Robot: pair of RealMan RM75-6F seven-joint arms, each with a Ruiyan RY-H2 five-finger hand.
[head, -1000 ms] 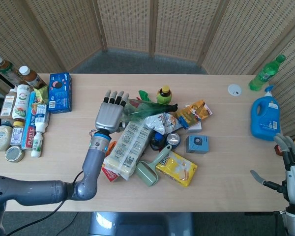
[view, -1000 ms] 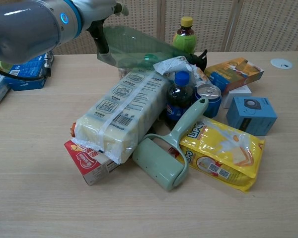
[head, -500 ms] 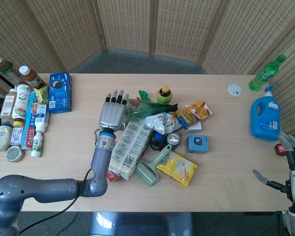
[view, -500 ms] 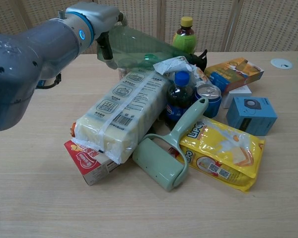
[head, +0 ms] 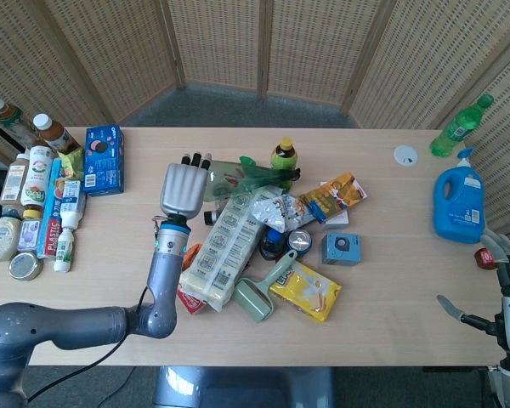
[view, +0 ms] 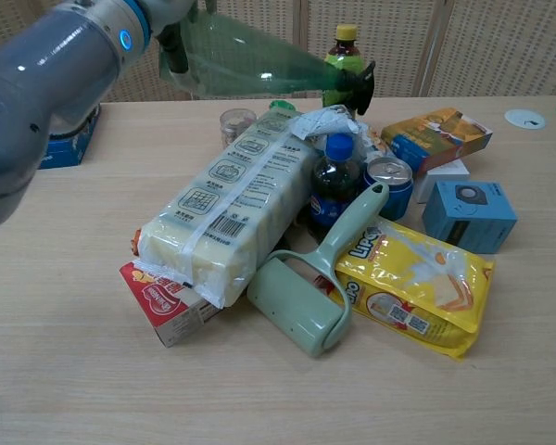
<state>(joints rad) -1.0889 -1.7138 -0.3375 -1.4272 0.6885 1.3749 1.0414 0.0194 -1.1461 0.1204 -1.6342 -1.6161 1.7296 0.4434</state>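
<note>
Green and translucent, a plastic bottle (view: 250, 67) is gripped by the left hand (head: 181, 189) and held clear of the table (head: 391, 280), lying nearly level. In the chest view the bottle's wide end is seen at the hand, about 9 o'clock of its body, with its dark cap pointing toward 3 o'clock, just in front of a yellow-capped bottle (head: 282, 160). Below it, toward 6 o'clock, a heap is seen: a long white packet (view: 232, 204), a pale green lint roller (view: 315, 287), a yellow snack bag (view: 412, 283), a blue-capped cola bottle (view: 334, 185) and a drinks can (view: 389, 176). The right hand (head: 503, 289) is seen at the table's edge near 4 o'clock of the head view, well apart from the heap, fingers spread and holding nothing. A blue detergent jug (head: 459, 204) stands just beyond it.
</note>
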